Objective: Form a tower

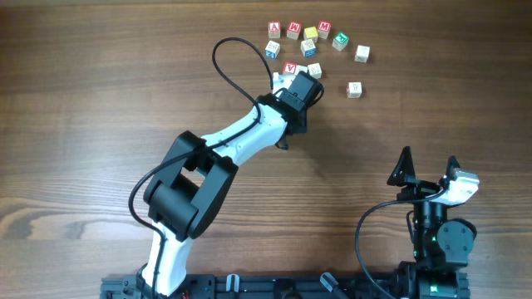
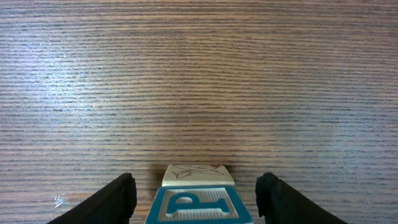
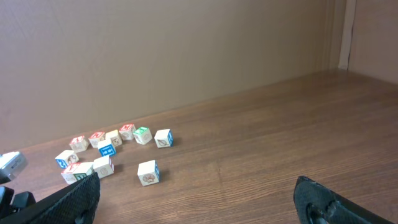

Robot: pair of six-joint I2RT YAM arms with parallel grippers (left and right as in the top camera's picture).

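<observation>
The left claw [image 2: 198, 190] stands apart, flanking without touching a blue-lettered cube [image 2: 200, 206] on the surface [image 2: 199, 74]; the right claw [image 3: 198, 186] gapes wide.

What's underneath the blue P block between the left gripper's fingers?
Not visible. The blue P block sits between the left gripper's parted fingers, a cream sketched face just beyond it. What it rests on is covered by the block itself, and overhead by the gripper.

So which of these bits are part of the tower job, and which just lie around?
In the job: left tool, open around the blue P cube.
Lying about: red A cube, green cube, lone pale cube, right tool.
</observation>
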